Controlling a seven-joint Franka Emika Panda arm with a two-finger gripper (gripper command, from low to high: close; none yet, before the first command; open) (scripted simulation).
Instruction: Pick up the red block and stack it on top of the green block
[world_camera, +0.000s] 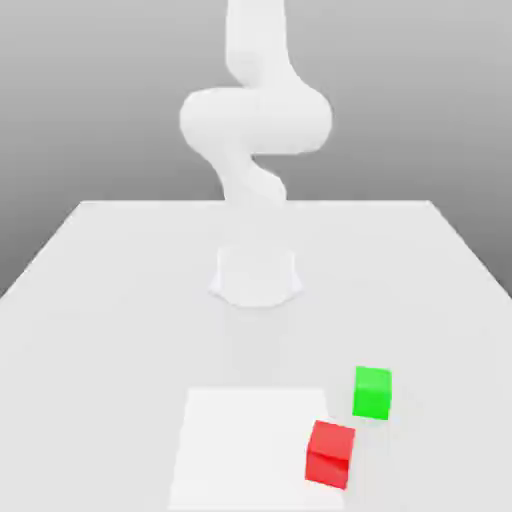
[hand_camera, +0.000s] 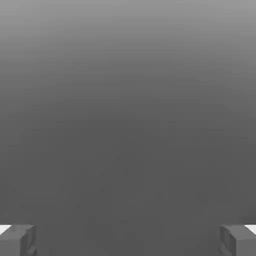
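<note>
The gripper (hand_camera: 128, 240) has its two fingers (hand_camera: 17, 240) spread wide with nothing between them, and from the hand view I can't tell which way the red block (world_camera: 330, 453) lies from it. That block sits on the table (world_camera: 110, 300) just beside the green block (world_camera: 372, 391), nearer the camera and toward the exterior view's left, apart by a narrow gap. The arm (world_camera: 255, 120) rises behind the green block, and nothing stands over either cube, though the small gap may crowd a finger.
</note>
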